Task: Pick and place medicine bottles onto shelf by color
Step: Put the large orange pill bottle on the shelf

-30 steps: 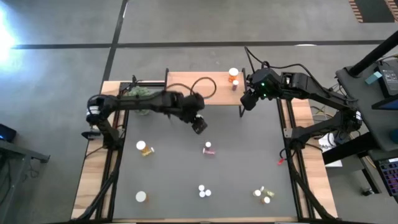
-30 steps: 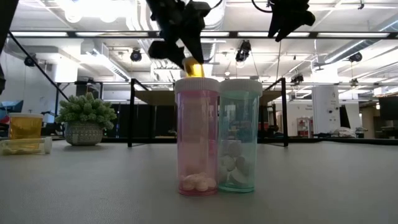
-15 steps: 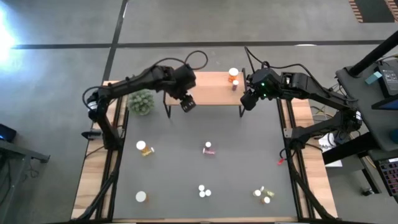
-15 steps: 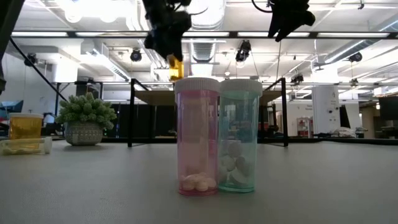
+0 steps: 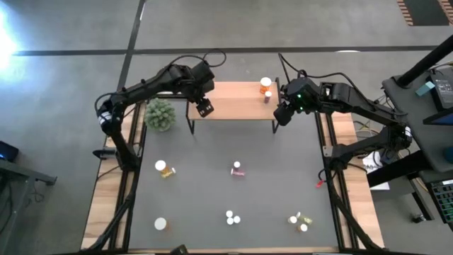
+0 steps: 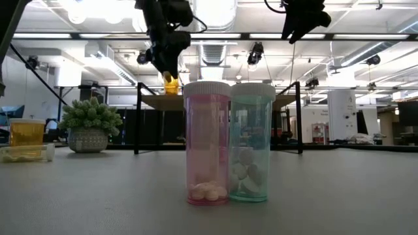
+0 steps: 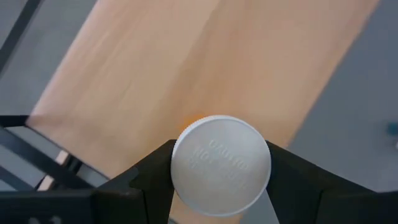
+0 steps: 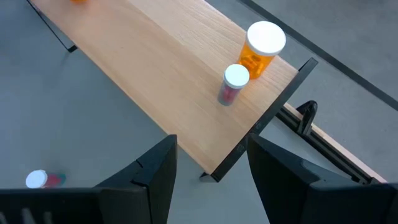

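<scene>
Over shelf, left end: left gripper (image 7: 219,186) clenched on an upright orange medicine bottle with a white round cap (image 7: 221,164), just above the light-wood shelf (image 5: 233,99).
Axis: bottle vertical; drop is straight down.
Shelf, right end: large orange bottle (image 8: 262,48) and small pink bottle (image 8: 232,83), side by side.
Right gripper (image 8: 208,168): released, empty, just off the shelf's right front corner.
Mat: other bottles remain.

shelf (image 5: 233,100) standing at counter (image 5: 283,184) rear edge | two bottles (image 5: 266,87) sitting on shelf's right end | plant (image 5: 160,115) sitting beside shelf's left end
</scene>
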Controlling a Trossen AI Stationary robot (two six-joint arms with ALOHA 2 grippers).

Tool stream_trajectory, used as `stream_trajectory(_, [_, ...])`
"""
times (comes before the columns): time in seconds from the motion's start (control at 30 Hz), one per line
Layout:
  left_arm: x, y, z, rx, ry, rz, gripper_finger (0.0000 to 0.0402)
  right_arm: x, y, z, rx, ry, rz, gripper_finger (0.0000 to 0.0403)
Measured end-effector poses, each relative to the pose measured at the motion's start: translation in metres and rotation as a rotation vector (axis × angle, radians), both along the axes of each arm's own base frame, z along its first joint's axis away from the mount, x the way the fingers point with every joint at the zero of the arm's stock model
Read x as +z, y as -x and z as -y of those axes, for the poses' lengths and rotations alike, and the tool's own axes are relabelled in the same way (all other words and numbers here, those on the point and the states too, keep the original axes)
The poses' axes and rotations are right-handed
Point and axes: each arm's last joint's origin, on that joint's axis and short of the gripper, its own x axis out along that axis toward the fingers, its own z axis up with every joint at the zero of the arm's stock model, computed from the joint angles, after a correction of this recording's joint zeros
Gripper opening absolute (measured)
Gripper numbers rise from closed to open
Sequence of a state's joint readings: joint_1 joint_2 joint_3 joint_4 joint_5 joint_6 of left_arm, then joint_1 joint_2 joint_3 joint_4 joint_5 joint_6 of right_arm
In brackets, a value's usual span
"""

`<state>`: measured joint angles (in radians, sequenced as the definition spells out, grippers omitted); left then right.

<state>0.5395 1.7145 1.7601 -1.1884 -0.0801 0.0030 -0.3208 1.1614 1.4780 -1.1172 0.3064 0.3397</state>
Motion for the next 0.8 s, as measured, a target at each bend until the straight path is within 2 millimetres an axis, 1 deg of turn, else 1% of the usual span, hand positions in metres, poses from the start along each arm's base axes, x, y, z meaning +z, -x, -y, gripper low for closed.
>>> stream_trajectory(0.2, [0.000, 0.009, -0.014, -0.004, -0.018, -0.018, 0.0194, 0.000, 0.000, 0.000, 0.000, 0.000, 0.000, 0.0185])
stream_trajectory(0.57, [-0.001, 0.022, -0.032, 0.004, -0.031, -0.035, 0.0194, 0.000, 0.000, 0.000, 0.000, 0.000, 0.000, 0.0185])
stream_trajectory(0.8, [-0.010, 0.017, -0.044, -0.003, -0.034, -0.025, 0.0194, 0.000, 0.000, 0.000, 0.000, 0.000, 0.000, 0.0185])
